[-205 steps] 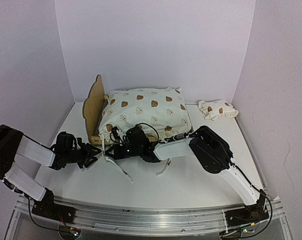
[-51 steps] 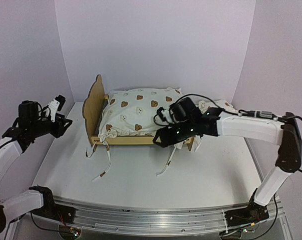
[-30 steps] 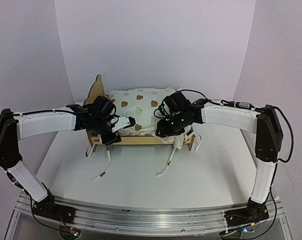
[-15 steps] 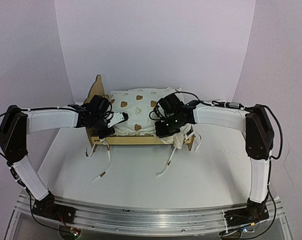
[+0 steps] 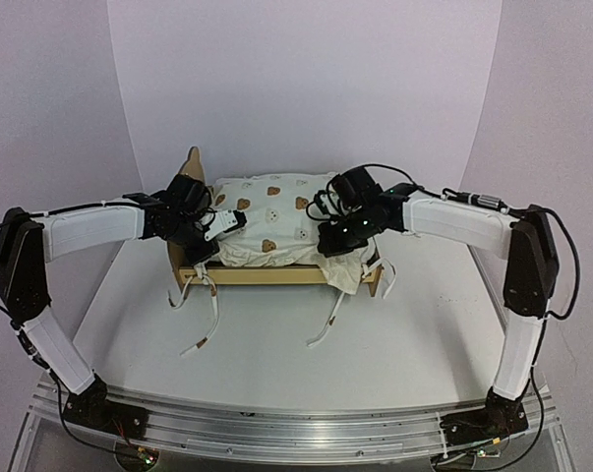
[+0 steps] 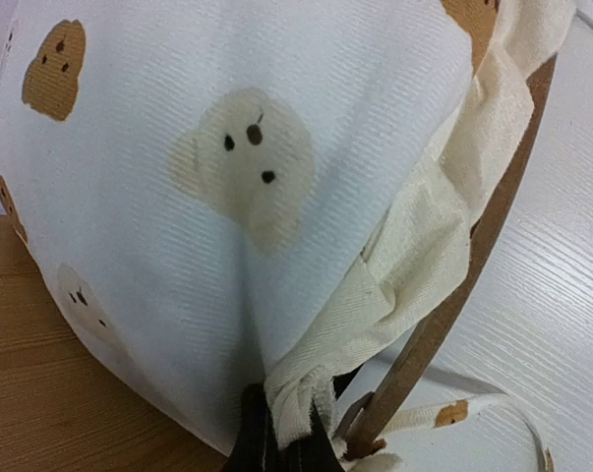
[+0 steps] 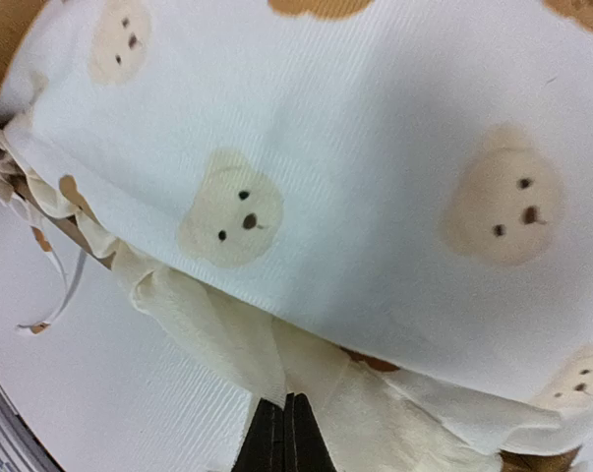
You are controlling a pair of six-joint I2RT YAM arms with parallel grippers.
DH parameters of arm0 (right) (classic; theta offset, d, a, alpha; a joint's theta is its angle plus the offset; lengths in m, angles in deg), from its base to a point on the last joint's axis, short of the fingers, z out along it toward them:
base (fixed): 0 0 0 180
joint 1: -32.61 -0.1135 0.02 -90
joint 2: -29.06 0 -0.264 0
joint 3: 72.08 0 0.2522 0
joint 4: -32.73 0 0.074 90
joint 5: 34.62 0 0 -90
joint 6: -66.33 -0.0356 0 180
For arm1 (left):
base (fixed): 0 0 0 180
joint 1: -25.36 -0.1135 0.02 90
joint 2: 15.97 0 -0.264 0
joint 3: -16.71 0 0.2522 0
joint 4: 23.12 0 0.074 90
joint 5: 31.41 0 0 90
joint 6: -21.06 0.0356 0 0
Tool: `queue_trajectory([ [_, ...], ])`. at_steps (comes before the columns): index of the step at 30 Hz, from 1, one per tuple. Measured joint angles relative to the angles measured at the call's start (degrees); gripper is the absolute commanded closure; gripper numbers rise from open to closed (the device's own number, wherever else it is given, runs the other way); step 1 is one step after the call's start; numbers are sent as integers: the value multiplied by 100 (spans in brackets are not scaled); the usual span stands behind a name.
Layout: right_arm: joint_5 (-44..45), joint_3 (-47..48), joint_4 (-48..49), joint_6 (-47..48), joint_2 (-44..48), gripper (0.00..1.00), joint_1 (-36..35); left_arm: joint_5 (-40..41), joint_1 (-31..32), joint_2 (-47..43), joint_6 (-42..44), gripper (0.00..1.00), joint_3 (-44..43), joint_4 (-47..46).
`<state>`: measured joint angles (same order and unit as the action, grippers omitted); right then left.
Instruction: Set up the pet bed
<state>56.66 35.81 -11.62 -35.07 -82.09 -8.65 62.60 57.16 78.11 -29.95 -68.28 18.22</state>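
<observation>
The pet bed (image 5: pixel 266 276) is sitting by the far edge of the table (image 5: pixel 414 334), with the left gripper (image 6: pixel 276 444) and right gripper (image 7: pixel 284 433) each pinching its cream ruffle (image 7: pixel 207 324) tight.

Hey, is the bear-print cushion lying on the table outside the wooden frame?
No, the cushion rests on top of the wooden frame.

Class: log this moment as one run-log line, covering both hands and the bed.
stage: fitting cushion | left hand: shut on cushion frill, headboard end | right hand: shut on cushion frill, foot end | bed frame: upright
</observation>
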Motion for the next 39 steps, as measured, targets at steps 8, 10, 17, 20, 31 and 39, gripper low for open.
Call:
queue_trajectory([
  [8, -424, -265, 52, 7, 772, 100, 259, -393, -51, -434, -32, 100, -28, 310],
  [10, -502, -343, 48, 4, 785, 100, 261, -511, -94, -467, -39, 100, -84, 388],
  [17, -765, -746, 35, -15, 987, 100, 261, -974, -240, -627, -46, 100, -181, 704],
  [20, -834, -1060, 33, -70, 1192, 100, 261, -1090, -260, -799, -39, 100, -80, 745],
  [31, -1047, -1397, 58, -248, 1242, 84, 261, -1281, -368, -977, 262, 82, 378, 728],
  [39, -926, -1496, -533, -210, 1249, 65, 267, -1209, -400, -1240, 747, 42, 679, 851],
])
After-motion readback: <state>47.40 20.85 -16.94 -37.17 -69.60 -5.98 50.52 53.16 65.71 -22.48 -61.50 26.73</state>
